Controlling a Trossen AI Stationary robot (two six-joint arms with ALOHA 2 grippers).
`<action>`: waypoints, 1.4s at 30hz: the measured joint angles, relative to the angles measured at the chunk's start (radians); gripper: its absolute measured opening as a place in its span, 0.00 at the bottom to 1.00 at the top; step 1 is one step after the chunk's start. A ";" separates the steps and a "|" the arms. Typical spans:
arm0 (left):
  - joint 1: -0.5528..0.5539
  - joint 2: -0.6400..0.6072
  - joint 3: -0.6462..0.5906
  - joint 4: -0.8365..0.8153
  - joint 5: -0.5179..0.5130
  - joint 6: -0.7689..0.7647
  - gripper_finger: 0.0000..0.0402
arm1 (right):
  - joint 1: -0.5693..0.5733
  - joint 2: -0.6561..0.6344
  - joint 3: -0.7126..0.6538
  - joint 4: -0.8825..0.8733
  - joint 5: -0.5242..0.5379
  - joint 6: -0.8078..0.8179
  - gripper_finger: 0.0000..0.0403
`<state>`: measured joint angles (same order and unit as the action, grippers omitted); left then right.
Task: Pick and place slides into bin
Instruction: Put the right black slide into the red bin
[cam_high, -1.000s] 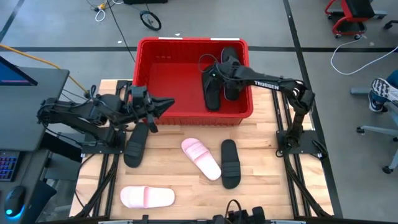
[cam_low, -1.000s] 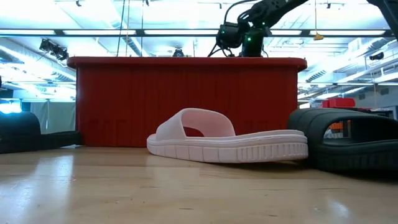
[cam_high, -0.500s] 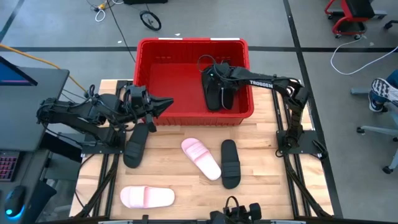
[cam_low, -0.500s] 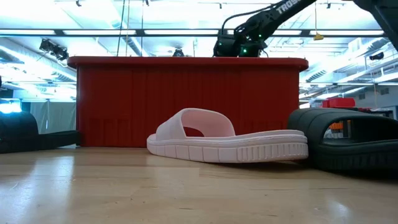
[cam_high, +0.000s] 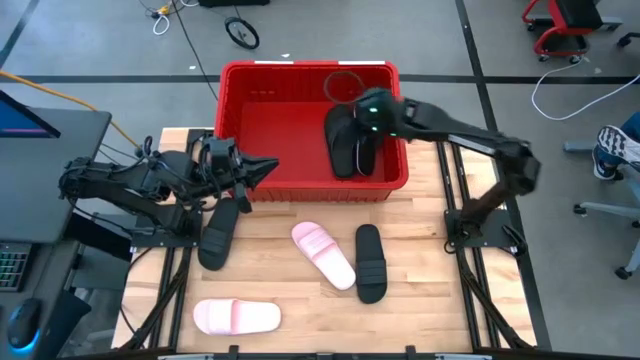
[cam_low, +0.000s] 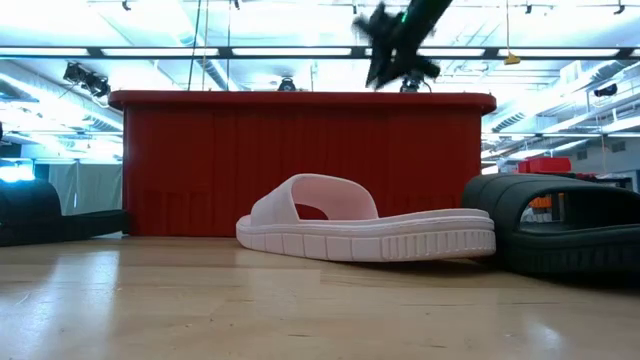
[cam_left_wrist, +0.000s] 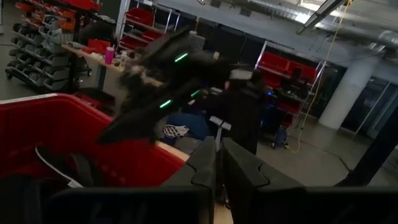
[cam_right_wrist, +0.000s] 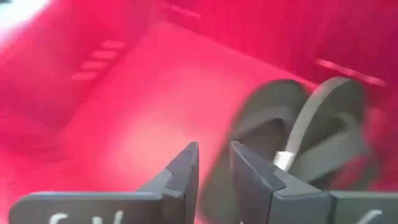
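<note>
Right gripper (cam_high: 352, 103), its fingers nearly together and holding nothing, hung above the large red rectangular plastic crate (cam_high: 262, 125), over two black sandals (cam_high: 350, 143) lying inside at its right end. Left gripper (cam_high: 262, 172) waited with fingers closed and empty at the crate's front-left wall. Two pale pink slides (cam_high: 322, 254) (cam_high: 235, 317) and two black ones (cam_high: 369, 262) (cam_high: 217, 233) lay on the wooden table (cam_high: 420, 280). Clearing the rim fully before swinging toward the next slide would probably avoid snagging.

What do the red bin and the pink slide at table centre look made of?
The bin looks like moulded plastic: uniform red, ribbed wall in the low view, slots near the rim. The pink slide looks like soft moulded foam or rubber: matte, one-piece, grooved sole edge. Not certain.
</note>
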<state>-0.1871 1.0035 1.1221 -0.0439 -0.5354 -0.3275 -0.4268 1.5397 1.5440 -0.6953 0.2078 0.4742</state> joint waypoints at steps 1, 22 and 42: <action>0.000 0.000 0.000 -0.013 0.000 0.000 0.09 | 0.025 -0.039 0.000 -0.001 -0.040 -0.003 0.23; -0.049 0.242 0.000 -0.309 0.325 -0.407 0.38 | 0.834 0.016 0.002 -0.610 -0.188 0.052 0.46; -0.240 0.316 0.000 -0.075 0.593 -0.573 0.31 | 0.640 0.428 0.002 -0.457 -0.395 -0.214 0.60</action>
<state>-0.4267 1.3193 1.1217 -0.1189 0.0581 -0.9002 0.2136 1.9672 1.5459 -1.1520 -0.1873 0.2600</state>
